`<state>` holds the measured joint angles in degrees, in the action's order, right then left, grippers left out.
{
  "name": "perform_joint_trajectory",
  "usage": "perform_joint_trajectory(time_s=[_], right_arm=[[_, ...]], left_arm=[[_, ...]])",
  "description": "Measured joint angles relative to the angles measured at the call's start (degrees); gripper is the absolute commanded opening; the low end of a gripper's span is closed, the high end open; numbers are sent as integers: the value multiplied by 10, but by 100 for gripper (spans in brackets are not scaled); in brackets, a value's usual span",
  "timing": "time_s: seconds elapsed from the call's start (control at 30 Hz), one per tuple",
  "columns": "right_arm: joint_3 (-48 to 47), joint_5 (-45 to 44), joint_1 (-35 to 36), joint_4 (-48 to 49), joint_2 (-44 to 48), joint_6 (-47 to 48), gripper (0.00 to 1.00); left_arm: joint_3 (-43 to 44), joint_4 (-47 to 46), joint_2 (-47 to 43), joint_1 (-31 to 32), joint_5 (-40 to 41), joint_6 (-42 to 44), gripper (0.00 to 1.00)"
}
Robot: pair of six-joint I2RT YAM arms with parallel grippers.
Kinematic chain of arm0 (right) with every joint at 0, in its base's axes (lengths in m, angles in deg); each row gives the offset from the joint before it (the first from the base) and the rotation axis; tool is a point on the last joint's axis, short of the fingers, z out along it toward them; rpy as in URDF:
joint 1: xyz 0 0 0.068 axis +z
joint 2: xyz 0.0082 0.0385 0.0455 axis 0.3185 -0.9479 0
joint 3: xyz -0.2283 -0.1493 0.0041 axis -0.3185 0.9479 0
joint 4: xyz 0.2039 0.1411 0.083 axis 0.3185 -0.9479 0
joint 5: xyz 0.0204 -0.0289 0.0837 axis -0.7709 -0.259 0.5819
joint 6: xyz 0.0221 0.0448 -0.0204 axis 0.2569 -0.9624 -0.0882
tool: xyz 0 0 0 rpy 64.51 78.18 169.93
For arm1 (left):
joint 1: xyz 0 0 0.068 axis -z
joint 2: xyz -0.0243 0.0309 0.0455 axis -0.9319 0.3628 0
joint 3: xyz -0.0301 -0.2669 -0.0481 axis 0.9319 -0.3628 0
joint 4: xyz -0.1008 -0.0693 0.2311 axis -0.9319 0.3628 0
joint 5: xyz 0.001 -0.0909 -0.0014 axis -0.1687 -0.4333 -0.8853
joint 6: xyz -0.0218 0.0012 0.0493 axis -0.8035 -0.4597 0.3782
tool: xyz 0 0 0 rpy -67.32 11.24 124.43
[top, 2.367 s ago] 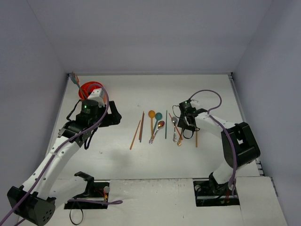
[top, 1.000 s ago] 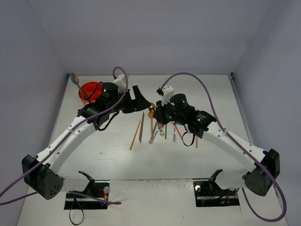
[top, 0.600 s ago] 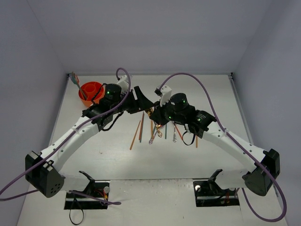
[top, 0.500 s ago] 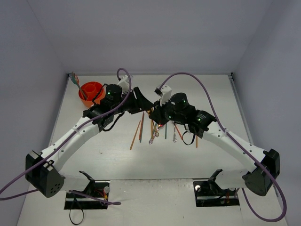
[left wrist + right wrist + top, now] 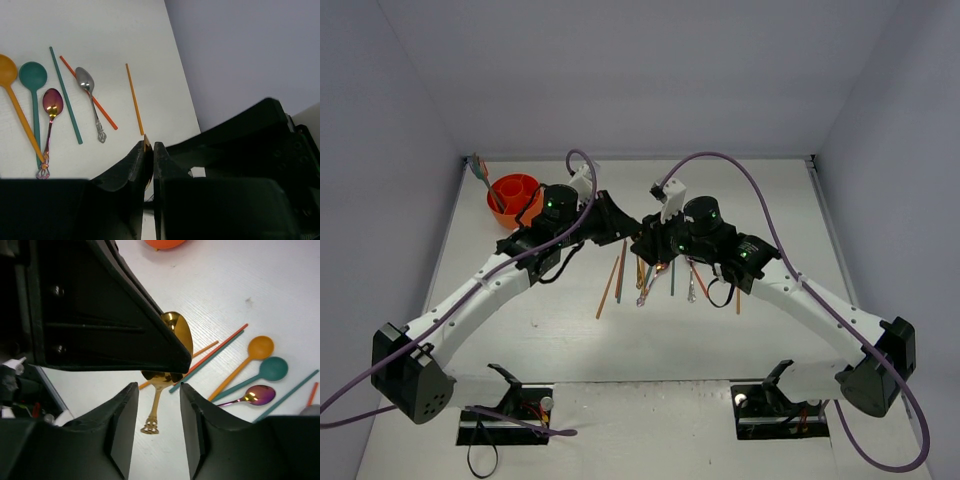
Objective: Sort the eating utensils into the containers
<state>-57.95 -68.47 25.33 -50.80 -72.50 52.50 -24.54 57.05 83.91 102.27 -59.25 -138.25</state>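
Observation:
A gold spoon (image 5: 159,407) hangs in the air by its bowl, handle down, with my left gripper (image 5: 150,148) shut on the bowl; only a gold edge (image 5: 146,144) shows between its jaws. My right gripper (image 5: 158,388) is open, its fingers on either side of the spoon's handle and apart from it. Both grippers meet above the utensils on the table (image 5: 651,248). Lying there are an orange spoon (image 5: 15,95), a teal spoon (image 5: 33,80), a pink spoon (image 5: 52,102), a silver spoon (image 5: 86,82) and several chopsticks (image 5: 609,285). The orange-red cup (image 5: 514,196) stands at the back left.
A utensil (image 5: 480,170) leans out of the cup towards the left wall. White walls close in the table on three sides. The left gripper's black body (image 5: 100,305) fills the upper left of the right wrist view.
The left gripper has shut on the gold spoon's bowl. The right gripper, which was shut on the spoon, has opened and let it go.

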Motion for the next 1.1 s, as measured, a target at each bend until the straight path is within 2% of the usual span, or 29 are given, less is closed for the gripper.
perform_joint_trajectory(time_s=[0.07,0.3,0.5,0.7,1.1], right_arm=[[0,0,0,5,0,-3,64],[6,-7,0,14,5,-8,77],[26,-46,-1,12,26,-15,82],[42,-87,-5,2,46,-21,83],[64,-100,-46,-21,54,-11,83]], left_arm=[[-5,-3,-2,0,3,-1,0],[-4,-4,-18,-17,46,24,0],[53,24,-1,-101,111,72,0],[136,15,64,-197,199,107,0],[305,-32,297,-286,311,146,0]])
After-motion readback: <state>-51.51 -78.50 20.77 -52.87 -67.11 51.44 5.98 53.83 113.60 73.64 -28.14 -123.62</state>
